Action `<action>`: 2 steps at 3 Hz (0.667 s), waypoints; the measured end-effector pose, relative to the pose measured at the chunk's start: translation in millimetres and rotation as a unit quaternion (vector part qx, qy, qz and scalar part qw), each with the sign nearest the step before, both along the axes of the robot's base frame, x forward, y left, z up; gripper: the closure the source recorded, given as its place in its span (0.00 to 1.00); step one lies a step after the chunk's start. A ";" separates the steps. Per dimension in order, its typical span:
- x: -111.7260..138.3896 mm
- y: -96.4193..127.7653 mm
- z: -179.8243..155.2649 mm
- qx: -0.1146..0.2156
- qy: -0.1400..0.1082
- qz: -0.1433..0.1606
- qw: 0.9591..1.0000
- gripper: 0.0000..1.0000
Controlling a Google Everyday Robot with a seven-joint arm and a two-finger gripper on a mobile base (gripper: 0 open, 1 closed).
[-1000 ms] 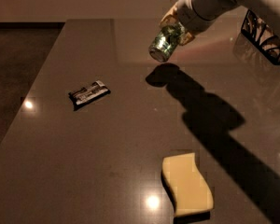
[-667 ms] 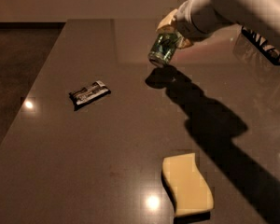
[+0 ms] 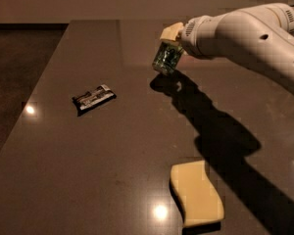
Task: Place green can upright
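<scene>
Above the far part of the dark surface (image 3: 137, 146), in the one camera view, the gripper (image 3: 172, 39) is clamped on the green can (image 3: 167, 59), which hangs slightly tilted just off the surface. Released at that lean, it could tip over and roll toward the wrapper (image 3: 93, 97); the yellow sponge (image 3: 196, 194) lies well apart. The can's markings and the wrapper's print cannot be read.

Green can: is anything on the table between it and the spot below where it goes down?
Nothing visible does. The gripper holds the green can tilted above the table, only its shadow beneath. The dark packet lies well left, the yellow sponge near the front.
</scene>
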State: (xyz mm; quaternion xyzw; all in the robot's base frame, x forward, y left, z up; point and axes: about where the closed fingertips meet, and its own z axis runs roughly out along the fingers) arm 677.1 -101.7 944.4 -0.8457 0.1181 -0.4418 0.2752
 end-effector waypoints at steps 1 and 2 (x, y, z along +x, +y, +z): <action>6.1 7.0 12.7 0.001 -0.061 0.003 0.998 1.00; 11.7 7.2 22.5 -0.023 -0.109 0.008 0.994 1.00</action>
